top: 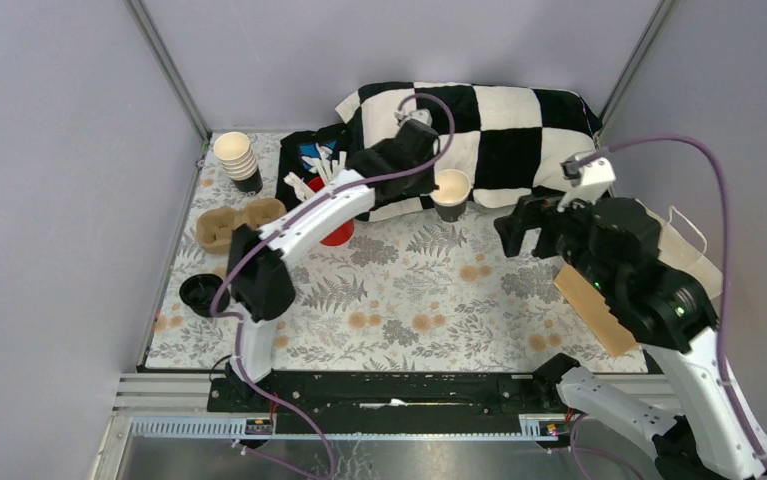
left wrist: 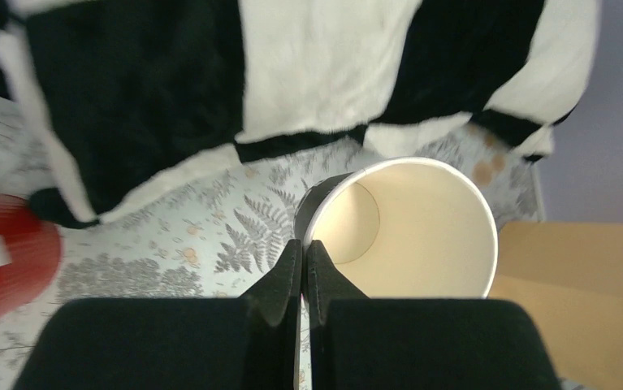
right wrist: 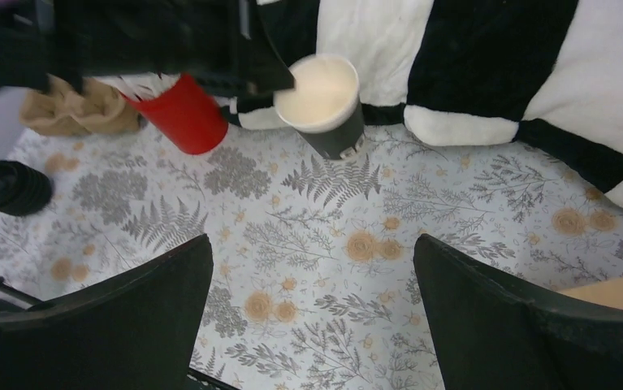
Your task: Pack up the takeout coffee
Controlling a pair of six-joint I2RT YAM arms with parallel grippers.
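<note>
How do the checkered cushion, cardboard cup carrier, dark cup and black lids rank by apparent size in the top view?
1. checkered cushion
2. cardboard cup carrier
3. dark cup and black lids: they look about alike, so they are not ranked.

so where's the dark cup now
Top view: the dark cup stands centre-back at the front edge of the checkered cushion, right of the red cup, its rim pinched by the left gripper.

Lab test booth: plain grey walls point(top: 59, 200), alu frame point(top: 166, 65), floral cloth point(top: 409, 300)
</note>
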